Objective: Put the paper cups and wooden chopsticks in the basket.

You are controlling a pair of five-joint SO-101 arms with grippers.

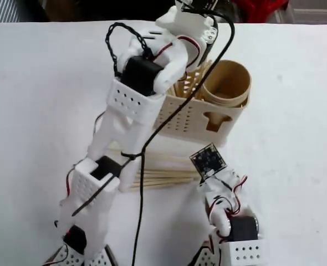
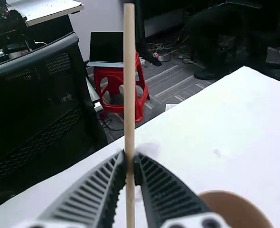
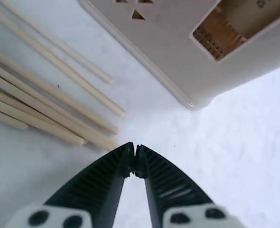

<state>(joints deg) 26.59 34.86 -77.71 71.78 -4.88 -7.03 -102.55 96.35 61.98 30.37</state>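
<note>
Left gripper [image 2: 129,159]: jaws closed to a sliver on a single wooden chopstick [image 2: 129,71], pinched partway along its length. The long free end stands out beyond the fingertips.

Right gripper [image 3: 134,152]: tips touching, nothing between them. It hangs low over the table [image 1: 36,83], just beside the ends of the loose chopsticks [image 3: 50,95] and near a corner of the basket [image 3: 178,47].

Paper cups [image 1: 227,83]: nested, already standing in one end of the basket [image 1: 202,119], with several sticks leaning in beside them.

Remaining on table: a loose bundle of chopsticks [image 1: 163,174], lying roughly parallel in front of the basket, between the two arms.

Handling, sticks: light, stiff and smooth. Likely to pivot in the jaws if held off-centre (the held one looks gripped away from its middle, so expect some swing). They lie flat and touching, so picking out one will be fiddly.

Grip advice: take a stick near mid-length, from an outer one of the bundle where a fingertip can get beside it.

Handling, cups: thin-walled and crushable. Best taken by the rim with light pressure.
</note>
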